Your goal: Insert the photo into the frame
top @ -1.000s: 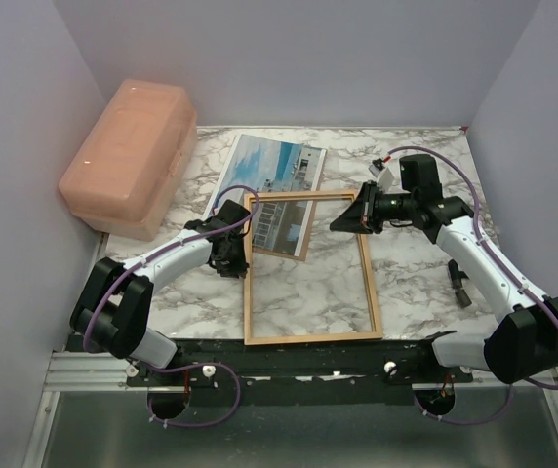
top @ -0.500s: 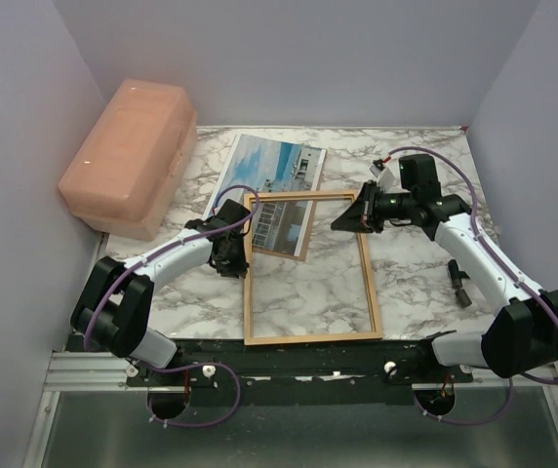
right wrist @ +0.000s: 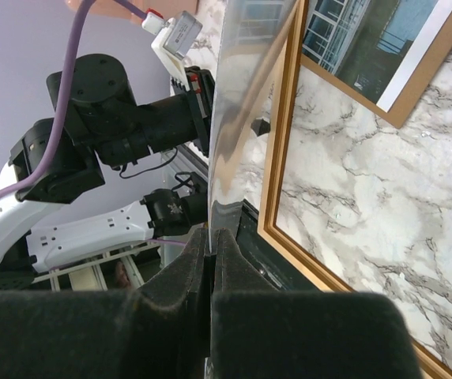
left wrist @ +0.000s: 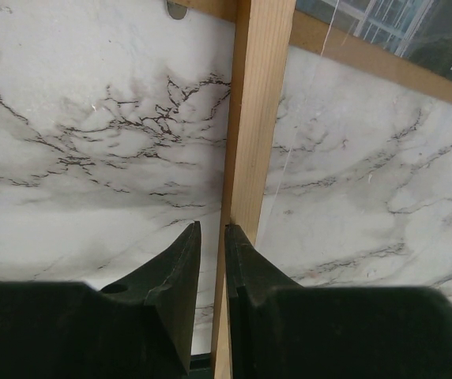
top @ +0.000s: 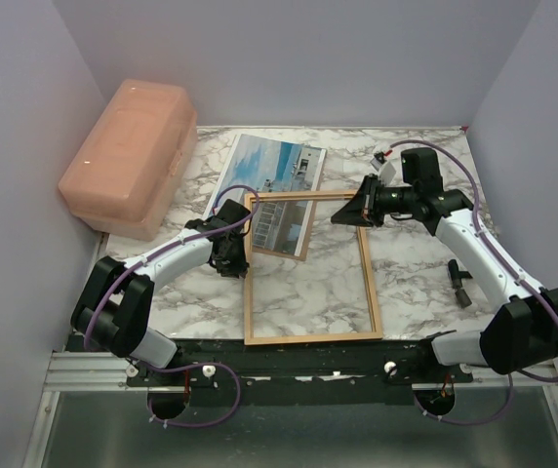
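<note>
Orange-brown thin wooden frame point(top: 248, 292) lies flat mid-table. The left gripper point(left wrist: 212, 229) sits over its left rail, fingers nearly together, and whether it actually grips cannot be told. The white-edged print of a white building against blue sky point(top: 271, 164) lies behind, its near edge covered by the frame's far corner, while the right gripper point(right wrist: 212, 237) pinches a clear glossy pane point(right wrist: 242, 103).

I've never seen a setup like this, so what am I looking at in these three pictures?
These are two robot arms, the left arm and the right arm, bolted at the near edge of a marble-look table. The wide picture comes from a fixed camera above and behind them. The other two come from wrist cameras, so each shows its own black fingers at the bottom.

On the table lie a pink box, a photo of a white building and, nearer the arms, a wooden frame.

The left gripper is nearly closed at the frame's left rail; I cannot tell if it grips it. The right gripper is shut on a thin shiny sheet.
</note>
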Controlling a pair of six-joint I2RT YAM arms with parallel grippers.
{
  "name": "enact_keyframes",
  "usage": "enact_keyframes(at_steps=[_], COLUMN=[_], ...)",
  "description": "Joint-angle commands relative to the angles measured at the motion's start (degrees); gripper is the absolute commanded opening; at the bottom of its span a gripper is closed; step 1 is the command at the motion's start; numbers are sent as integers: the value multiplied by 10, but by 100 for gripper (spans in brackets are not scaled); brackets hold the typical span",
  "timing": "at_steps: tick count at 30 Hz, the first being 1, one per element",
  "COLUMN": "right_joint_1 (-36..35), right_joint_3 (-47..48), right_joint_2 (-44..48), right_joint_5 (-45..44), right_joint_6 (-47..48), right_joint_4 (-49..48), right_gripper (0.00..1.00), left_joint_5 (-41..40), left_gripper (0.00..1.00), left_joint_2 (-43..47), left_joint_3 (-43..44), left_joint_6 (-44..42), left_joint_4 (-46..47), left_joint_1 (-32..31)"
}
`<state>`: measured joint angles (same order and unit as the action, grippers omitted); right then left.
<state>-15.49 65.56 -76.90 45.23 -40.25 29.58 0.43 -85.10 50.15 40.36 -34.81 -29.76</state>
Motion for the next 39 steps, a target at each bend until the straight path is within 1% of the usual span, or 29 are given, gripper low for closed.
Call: enact_keyframes(at_steps=[1, 8, 20, 27, 39], right_joint_1=[10, 18, 26, 27, 27], right_joint_3=[28, 62, 51, 39, -6], right_joint_2=[-11, -28, -45, -43, -30], right_joint_5=[21, 14, 25, 50, 92], right_joint_6=[10, 45, 86, 78, 37], right_joint_4=[-13, 23, 30, 9, -64], right_gripper=[1, 0, 0, 1, 1], left_joint_5=[-26, -26, -26, -26, -27], left_gripper=[20, 20, 20, 20, 20], left_joint_2=[-19, -21, -23, -24, -26], left_joint_3=[-2, 0, 2, 3, 4], left_joint_6=[-2, -3, -5, -6, -5], left_joint_4=[2, 0, -1, -1, -2], left_joint_1=[-6, -7, -7, -7, -8])
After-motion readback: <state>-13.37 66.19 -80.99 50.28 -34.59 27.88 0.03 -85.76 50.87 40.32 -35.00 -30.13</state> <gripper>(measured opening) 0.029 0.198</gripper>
